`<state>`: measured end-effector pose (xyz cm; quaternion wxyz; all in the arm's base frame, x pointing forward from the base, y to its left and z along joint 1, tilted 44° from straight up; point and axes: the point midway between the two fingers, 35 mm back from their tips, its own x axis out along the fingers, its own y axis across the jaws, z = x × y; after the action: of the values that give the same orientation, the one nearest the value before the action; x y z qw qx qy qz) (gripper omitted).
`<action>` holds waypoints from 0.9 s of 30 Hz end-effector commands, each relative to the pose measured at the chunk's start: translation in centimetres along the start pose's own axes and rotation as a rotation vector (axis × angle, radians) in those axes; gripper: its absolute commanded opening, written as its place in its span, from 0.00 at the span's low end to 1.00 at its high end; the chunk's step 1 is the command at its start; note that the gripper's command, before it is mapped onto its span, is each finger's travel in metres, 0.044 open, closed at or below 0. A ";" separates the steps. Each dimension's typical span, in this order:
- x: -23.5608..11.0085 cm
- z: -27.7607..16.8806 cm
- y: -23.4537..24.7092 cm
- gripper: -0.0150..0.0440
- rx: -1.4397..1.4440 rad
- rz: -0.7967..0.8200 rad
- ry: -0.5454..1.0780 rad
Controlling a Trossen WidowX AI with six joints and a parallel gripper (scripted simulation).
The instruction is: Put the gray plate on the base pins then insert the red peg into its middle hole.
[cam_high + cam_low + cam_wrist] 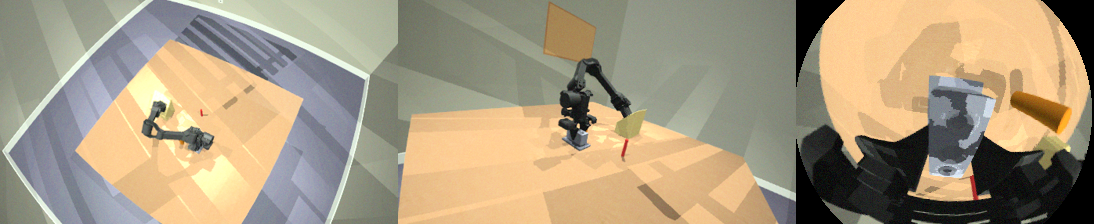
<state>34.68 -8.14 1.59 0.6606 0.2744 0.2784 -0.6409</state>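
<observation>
1. Gray plate: clenched in the pincer, held on edge just over the base near the middle of the bench. Not yet lying flat on the pins; pins themselves not discernible.
2. Handling, gray plate: judged rigid and flat, likely smooth-faced and prone to swivel in a narrow grip. Hold by opposite edges near mid-length, away from the holes, so the pin holes stay free.
3. Hole near the lower end of the plate, seen in the wrist view; which hole, cannot tell.
4. Red peg: standing upright on the bench, well apart from the base, beside a yellowish panel at the arm's foot.
5. Handling, red peg: judged thin, stiff, light and easily toppled. Best taken at the upper shaft, leaving the lower length bare for insertion.
6. Orange cylinder: standing on the bench to the right in the wrist view; purpose unclear.
7. Risk: plate skewing on one pin if lowered out of level.
</observation>
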 end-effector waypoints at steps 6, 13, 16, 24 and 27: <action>0.1 0.0 0.0 0.25 -0.001 -0.002 -0.001; 0.1 0.0 0.0 0.30 -0.001 -0.002 -0.001; 0.1 0.0 0.0 0.43 -0.001 -0.002 -0.001; 0.1 0.0 0.0 0.79 -0.001 -0.002 -0.001; 0.1 0.0 0.0 0.92 -0.001 -0.002 -0.001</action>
<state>34.65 -8.23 1.49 0.6603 0.2737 0.2787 -0.6415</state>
